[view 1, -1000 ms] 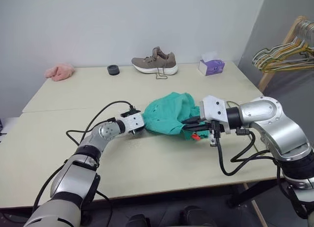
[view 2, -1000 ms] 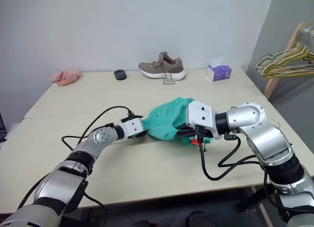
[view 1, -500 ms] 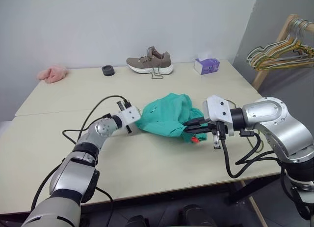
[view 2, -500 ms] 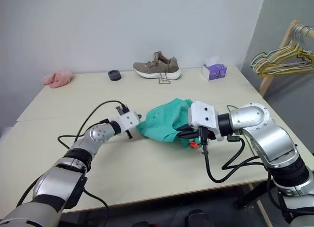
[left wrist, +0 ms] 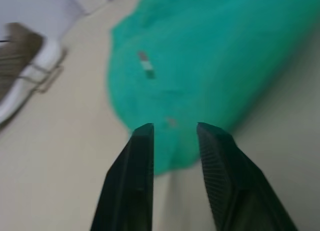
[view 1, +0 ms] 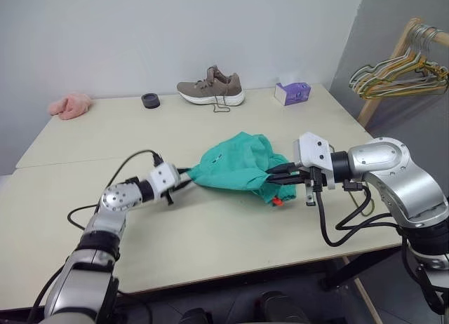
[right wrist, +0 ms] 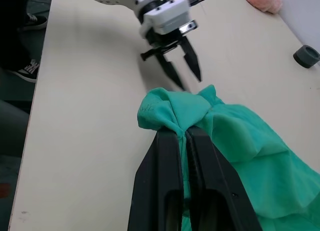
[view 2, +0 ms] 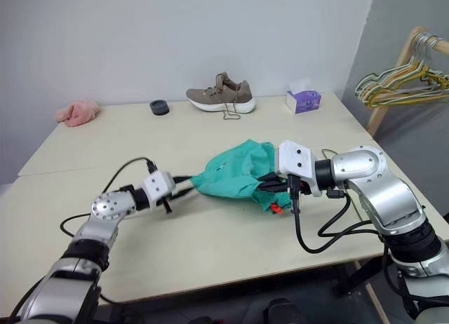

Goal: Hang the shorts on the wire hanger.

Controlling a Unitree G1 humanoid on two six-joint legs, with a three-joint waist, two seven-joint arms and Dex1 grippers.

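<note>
Teal shorts gripped by the right claw at the middle of the tabletop.

The right claw (right wrist: 182, 133) is seen clenched on a fold of the shorts (view 1: 238, 166), which are bunched on the tabletop (view 1: 210, 226). The left claw (view 2: 184, 185) is held parted just left of the fabric's edge, gripping nothing. A shoe (view 1: 210, 89), a tissue box (view 1: 292, 93) and a pink cloth (view 1: 69, 105) are lined along the far edge; hangers (view 1: 400, 75) are racked at far right.

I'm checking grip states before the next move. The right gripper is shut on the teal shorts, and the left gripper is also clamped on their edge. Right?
Only partly. The right gripper is shut on the shorts, but the left gripper is open, its fingers just off the fabric edge, as the right wrist view shows.
</note>
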